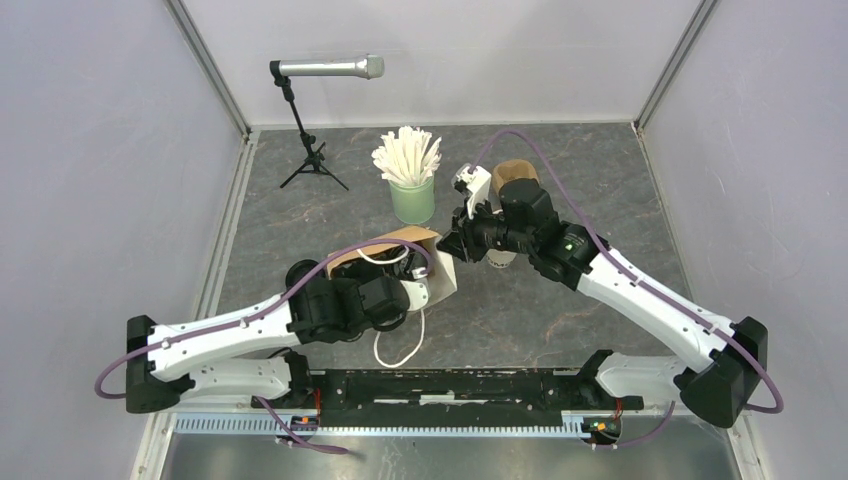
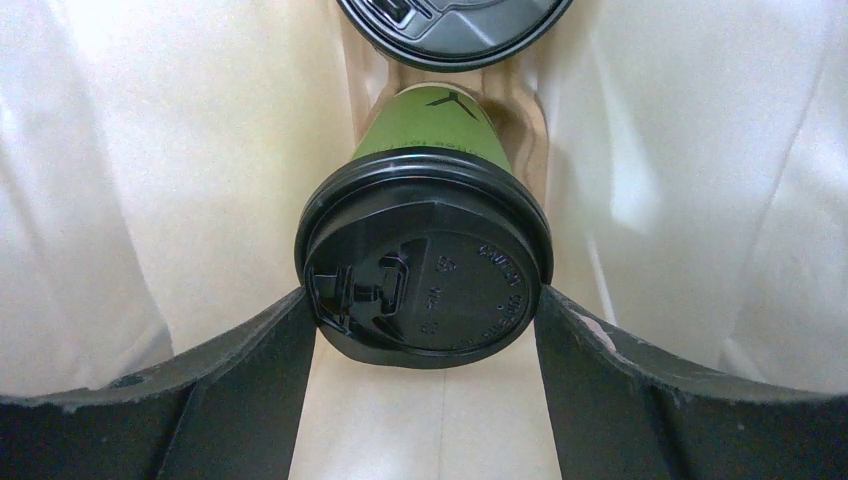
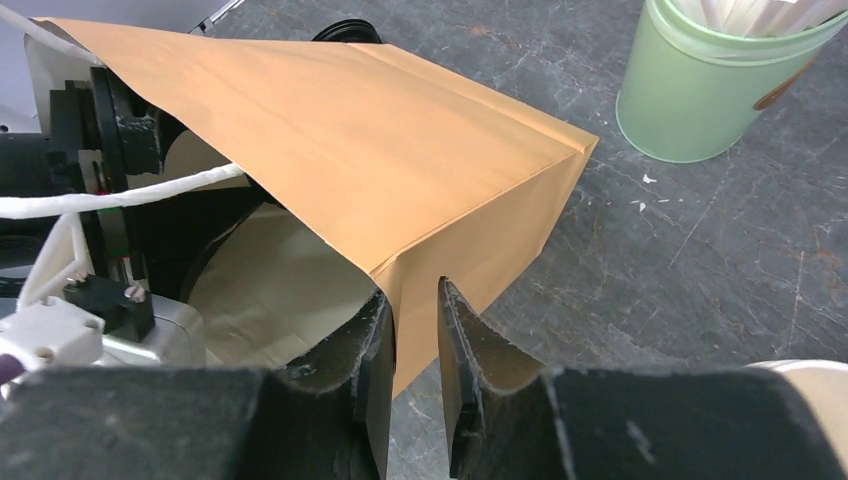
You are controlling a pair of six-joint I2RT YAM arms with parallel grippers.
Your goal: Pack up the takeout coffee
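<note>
My left gripper [image 2: 425, 296] is deep inside the bag [image 2: 150, 150]. Its two fingers touch the green cup [image 2: 428, 130] on both sides of the black lid [image 2: 440, 290], so I judge that it holds the cup. The cup is right in front of me. The lid faces me and the bottom points away, farther into the bag, the same way I reach. Past it I see a second lid [image 2: 455, 30]. My left arm is the near one. My right gripper [image 3: 415, 330] is outside, at the bag's brown edge. Its fingers are a little apart around the paper. I cannot tell if they pinch it.
</note>
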